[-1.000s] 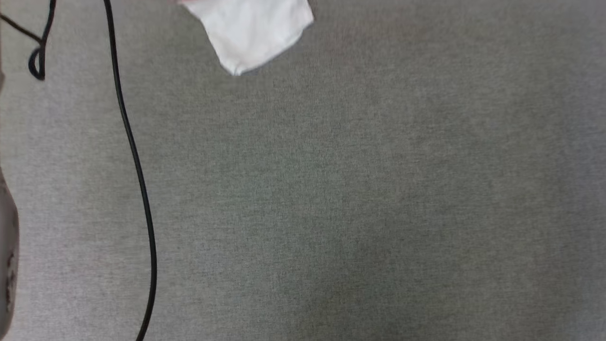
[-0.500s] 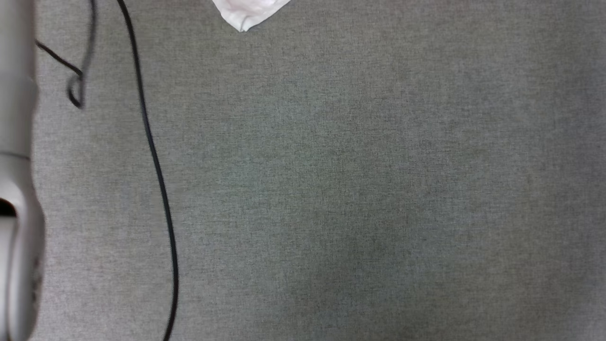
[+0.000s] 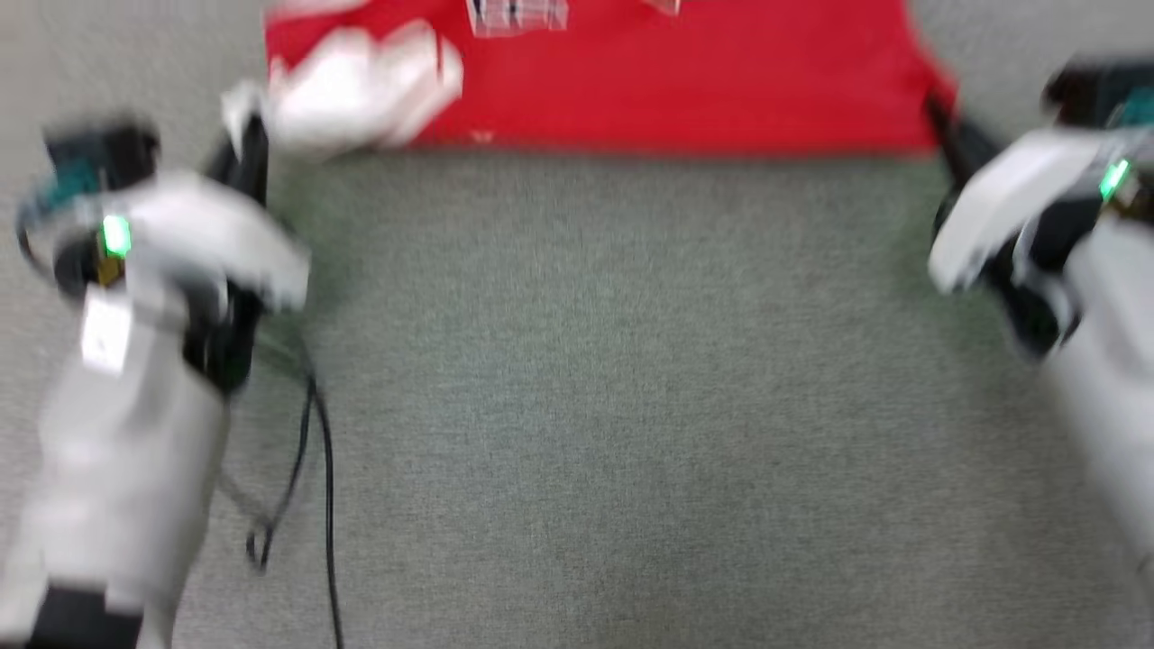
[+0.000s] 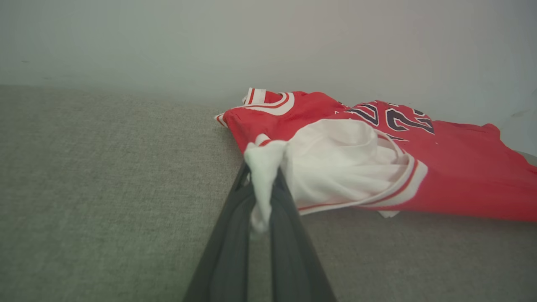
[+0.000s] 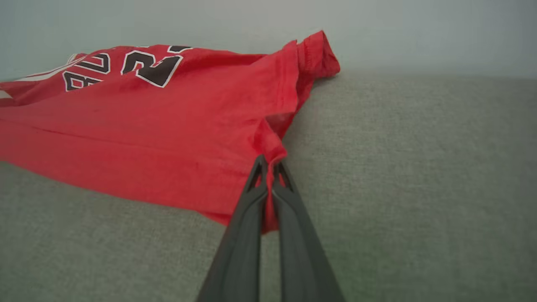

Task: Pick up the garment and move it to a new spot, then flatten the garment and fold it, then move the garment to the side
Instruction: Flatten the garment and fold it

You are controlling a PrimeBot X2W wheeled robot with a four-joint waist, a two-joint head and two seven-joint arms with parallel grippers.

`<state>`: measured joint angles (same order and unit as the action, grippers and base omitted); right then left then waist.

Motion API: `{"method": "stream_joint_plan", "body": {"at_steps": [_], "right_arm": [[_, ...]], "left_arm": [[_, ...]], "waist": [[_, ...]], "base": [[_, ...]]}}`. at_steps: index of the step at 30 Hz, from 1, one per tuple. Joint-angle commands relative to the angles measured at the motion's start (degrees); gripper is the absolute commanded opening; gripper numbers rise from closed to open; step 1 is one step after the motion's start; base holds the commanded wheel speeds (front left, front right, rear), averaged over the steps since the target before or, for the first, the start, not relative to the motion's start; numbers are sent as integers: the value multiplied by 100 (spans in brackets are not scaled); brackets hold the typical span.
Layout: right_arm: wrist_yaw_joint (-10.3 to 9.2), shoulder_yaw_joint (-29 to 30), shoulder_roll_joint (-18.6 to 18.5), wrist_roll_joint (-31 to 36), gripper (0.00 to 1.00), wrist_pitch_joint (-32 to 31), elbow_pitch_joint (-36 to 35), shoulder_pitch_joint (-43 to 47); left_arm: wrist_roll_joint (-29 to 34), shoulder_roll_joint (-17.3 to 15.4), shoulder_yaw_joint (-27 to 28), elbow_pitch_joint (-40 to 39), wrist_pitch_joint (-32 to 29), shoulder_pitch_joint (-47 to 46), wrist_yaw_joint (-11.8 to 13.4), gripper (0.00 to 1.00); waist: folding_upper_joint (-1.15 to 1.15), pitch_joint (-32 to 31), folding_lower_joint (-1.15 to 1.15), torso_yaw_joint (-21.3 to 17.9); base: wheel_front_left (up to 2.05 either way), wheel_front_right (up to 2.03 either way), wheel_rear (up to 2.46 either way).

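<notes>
Both arms reach forward in the blurred head view. The left claw [image 3: 255,135] is at the near left corner of the garment [image 3: 685,81] and the right claw [image 3: 935,110] at its near right corner. The left claw [image 4: 263,174] is clamped on a bunch of white sleeve [image 4: 348,163]. The right claw [image 5: 269,163] is pinched shut on the red hem corner.

The garment [image 4: 461,167] lies spread over the far part of the grey surface [image 3: 613,406], cut off by the head view's top edge. The wrist views add dark lettering [image 5: 155,67] and a pale wall [image 5: 419,29] close behind the garment [image 5: 147,126]. The head view adds a cable [image 3: 325,487] beside the left arm. Bare grey surface runs between the arms and towards the robot.
</notes>
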<state>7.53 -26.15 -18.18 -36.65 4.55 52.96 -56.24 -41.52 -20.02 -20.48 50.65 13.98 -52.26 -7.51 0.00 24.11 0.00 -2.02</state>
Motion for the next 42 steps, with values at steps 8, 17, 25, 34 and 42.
{"method": "stream_joint_plan", "body": {"at_steps": [8,17,25,34,42], "right_arm": [[-9,-466,-126,-446,0,275,-219,1598],[-9,-437,-288,-698,0,603,-710,2887],[-10,108,-523,-593,0,652,-1433,4338],[-10,1330,-273,52,0,68,-2815,5955],[-9,2140,239,1019,0,-838,-4248,6088]], "left_arm": [[-168,-192,-9,-562,110,2089,66,0],[-337,-328,78,-1566,66,3848,477,0],[-582,-620,172,-3227,-428,5502,1182,0],[-684,-973,236,-5032,-1027,6597,1891,0],[-414,-1154,106,-5537,-1277,6073,1963,0]], "waist": [[0,-1326,0,-58],[0,-2062,0,-52],[0,-2460,0,21],[0,-2485,0,72],[0,-2145,0,36]], "base": [[0,0,0],[0,0,0],[0,0,0],[0,0,0],[0,0,0]]}}
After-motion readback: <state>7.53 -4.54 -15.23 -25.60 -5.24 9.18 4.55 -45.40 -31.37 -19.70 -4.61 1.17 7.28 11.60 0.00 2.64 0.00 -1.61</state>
